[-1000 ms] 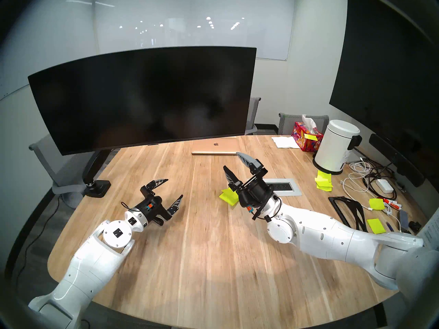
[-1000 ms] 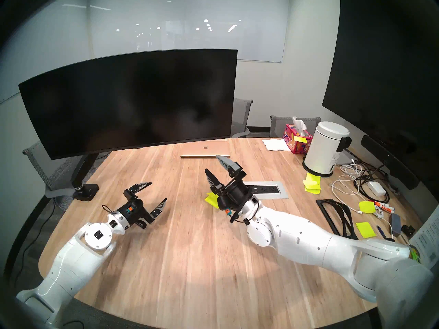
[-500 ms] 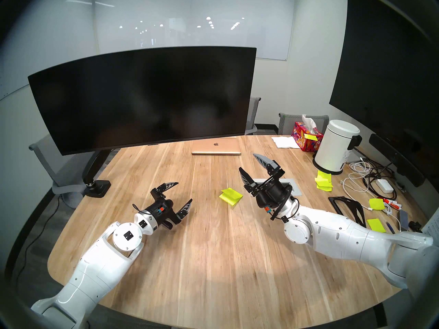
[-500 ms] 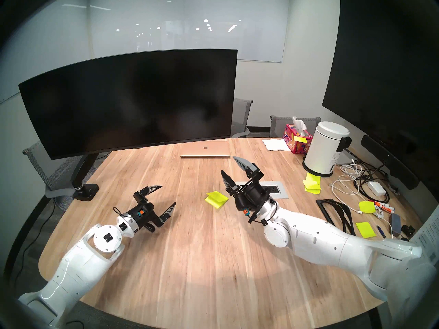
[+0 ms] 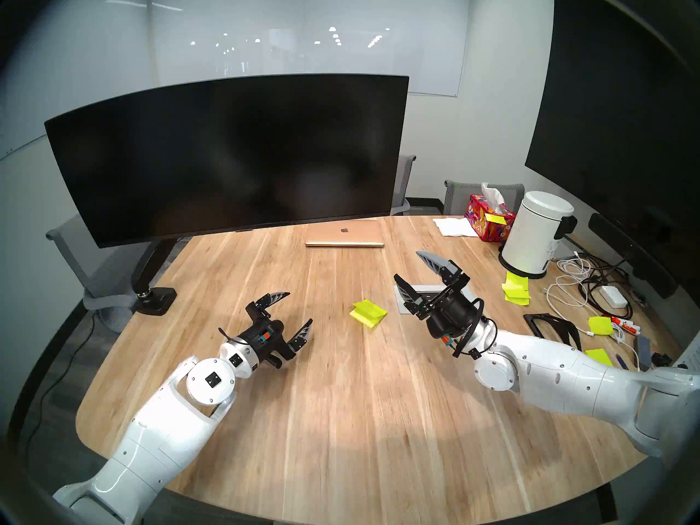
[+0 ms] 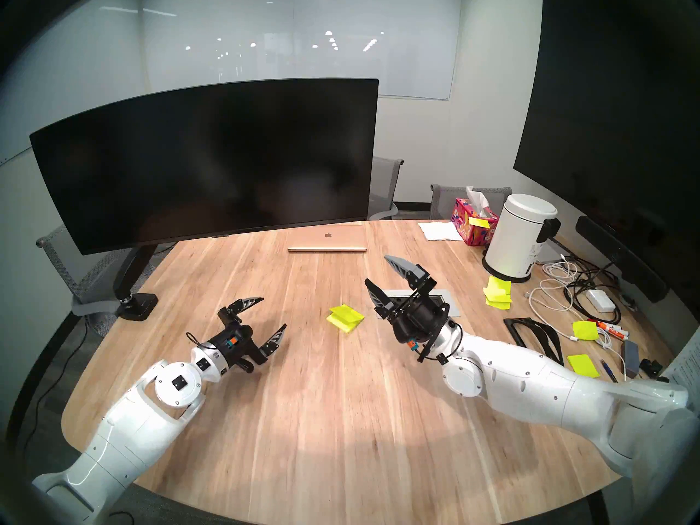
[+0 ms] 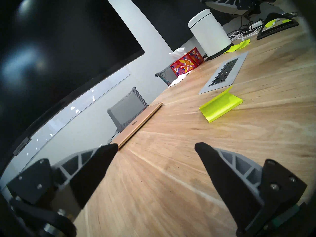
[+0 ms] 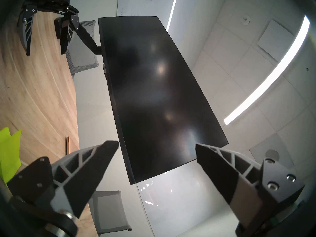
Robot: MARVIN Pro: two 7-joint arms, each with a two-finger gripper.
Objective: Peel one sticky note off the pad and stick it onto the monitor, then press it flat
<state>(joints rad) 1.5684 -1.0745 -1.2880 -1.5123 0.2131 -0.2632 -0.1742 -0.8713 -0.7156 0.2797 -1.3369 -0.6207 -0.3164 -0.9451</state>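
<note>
The pad [image 5: 368,313] is seen lying on the wooden table [image 5: 341,418] a little right of the middle of the head view, its top sheet curled up along one edge, as is shown more clearly right of centre in the left wrist view [image 7: 220,105]. It is touched by neither gripper. The left gripper [image 5: 299,310] is held low over the table at lower left of centre, its fingers spread wide with nothing between them, and it is pointed toward the pad, which lies well apart from it. The right gripper [image 5: 407,268] is seen just right of the pad, tilted upward, its fingers likewise spread and empty; a grey power outlet panel [image 5: 469,295] set into the table is partly hidden behind it. The monitor [image 5: 227,156] fills the upper left and centre of the head view, its dark screen bare, carried on a black arm [image 5: 146,270] clamped at the table's left edge. A closed gold laptop [image 5: 344,234] lies below the monitor's right end. Along the right side are seen a white bin [image 5: 538,232], a tissue box [image 5: 488,217], loose yellow-green notes [image 5: 516,288] and tangled cables [image 5: 579,281].
</note>
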